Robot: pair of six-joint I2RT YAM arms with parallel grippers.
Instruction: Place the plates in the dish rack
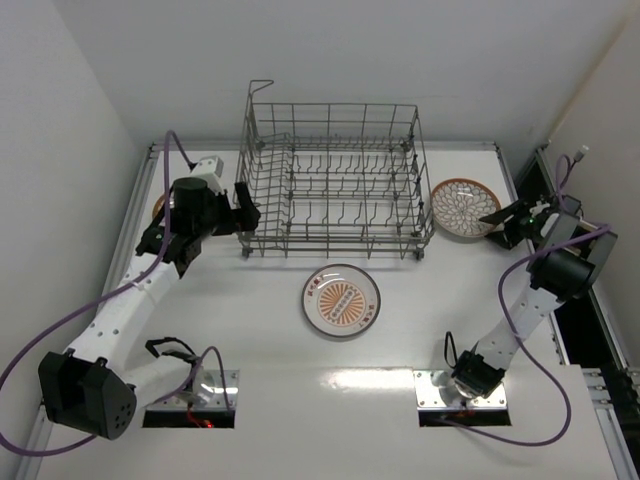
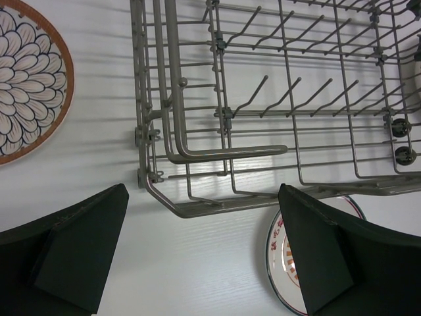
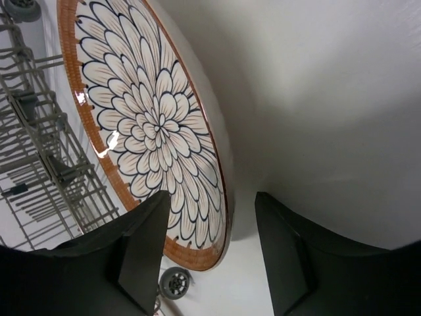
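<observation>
The top view looks steeply down from above and behind, taking in the whole table [image 1: 250, 340], with the dish rack [image 1: 335, 180] at upper centre. The left wrist view faces 1 rack corner closely. Both views show the sunburst plate [image 1: 341, 300]. The right wrist view sits very near a petal plate [image 3: 151, 125], which lies at centre right in the top view.

The left wrist view's edge crops another petal plate.
</observation>
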